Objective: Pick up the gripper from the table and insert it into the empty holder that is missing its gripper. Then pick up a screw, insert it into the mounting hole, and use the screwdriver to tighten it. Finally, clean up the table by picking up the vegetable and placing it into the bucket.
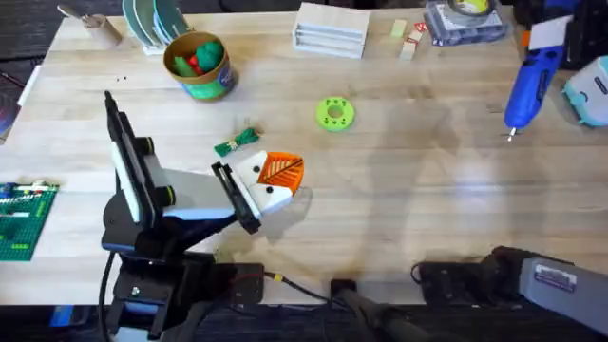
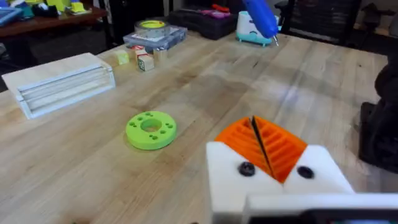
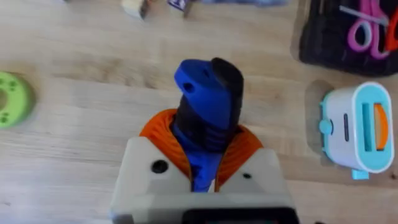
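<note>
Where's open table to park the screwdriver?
Bare wood runs between the green ring, the screwdriver in the right gripper, and the near edge. Crowded: the far edge from the bucket to the clear box, and around the left gripper.

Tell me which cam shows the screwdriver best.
Overhead: the blue screwdriver shows along its whole length, down to the metal bit near the table. The right wrist view has it close but foreshortened, clamped between the orange pads of the right claw. The left wrist view catches part of its blue body at the table's far end.
</note>
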Robot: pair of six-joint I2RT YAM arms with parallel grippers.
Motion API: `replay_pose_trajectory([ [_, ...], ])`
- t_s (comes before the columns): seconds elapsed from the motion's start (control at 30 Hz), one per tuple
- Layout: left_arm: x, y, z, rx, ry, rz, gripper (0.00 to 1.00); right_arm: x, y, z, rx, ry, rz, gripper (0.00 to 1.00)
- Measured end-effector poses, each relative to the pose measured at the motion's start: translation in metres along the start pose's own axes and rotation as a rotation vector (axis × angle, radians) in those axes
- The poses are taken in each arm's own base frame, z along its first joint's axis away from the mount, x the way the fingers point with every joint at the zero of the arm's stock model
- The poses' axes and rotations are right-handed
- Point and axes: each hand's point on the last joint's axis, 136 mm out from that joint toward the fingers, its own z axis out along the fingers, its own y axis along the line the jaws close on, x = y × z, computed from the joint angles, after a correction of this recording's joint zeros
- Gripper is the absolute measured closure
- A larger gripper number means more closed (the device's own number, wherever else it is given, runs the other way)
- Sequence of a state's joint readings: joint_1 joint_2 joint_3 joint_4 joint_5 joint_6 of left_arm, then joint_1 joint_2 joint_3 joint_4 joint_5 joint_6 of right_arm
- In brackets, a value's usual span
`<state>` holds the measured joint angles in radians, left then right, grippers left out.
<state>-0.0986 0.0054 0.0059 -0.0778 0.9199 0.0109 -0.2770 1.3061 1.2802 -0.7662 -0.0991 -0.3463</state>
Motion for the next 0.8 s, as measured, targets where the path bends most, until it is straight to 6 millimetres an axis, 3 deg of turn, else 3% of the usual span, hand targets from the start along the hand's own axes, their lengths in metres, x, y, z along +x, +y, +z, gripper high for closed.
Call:
replay_pose_trajectory([
  [0.3, 0.0, 0.0, 0.0, 0.0, 0.0, 0.001, 0.991, -0.028, 0.042, -0.059, -0.058, -0.193, -0.03, 0.855],
  [0.5, 0.0, 0.0, 0.0, 0.0, 0.0, 0.0, 0.991, -0.032, 0.072, -0.069, -0.146, -0.328, 0.016, 0.862],
  [0.67, 0.0, 0.0, 0.0, 0.0, 0.0, 0.0, 0.991, -0.021, 0.12, -0.057, -0.279, -0.417, 0.017, 0.868],
  [0.8, 0.0, 0.0, 0.0, 0.0, 0.0, 0.0, 0.991, -0.026, 0.178, -0.065, -0.438, -0.533, -0.044, 0.872],
])
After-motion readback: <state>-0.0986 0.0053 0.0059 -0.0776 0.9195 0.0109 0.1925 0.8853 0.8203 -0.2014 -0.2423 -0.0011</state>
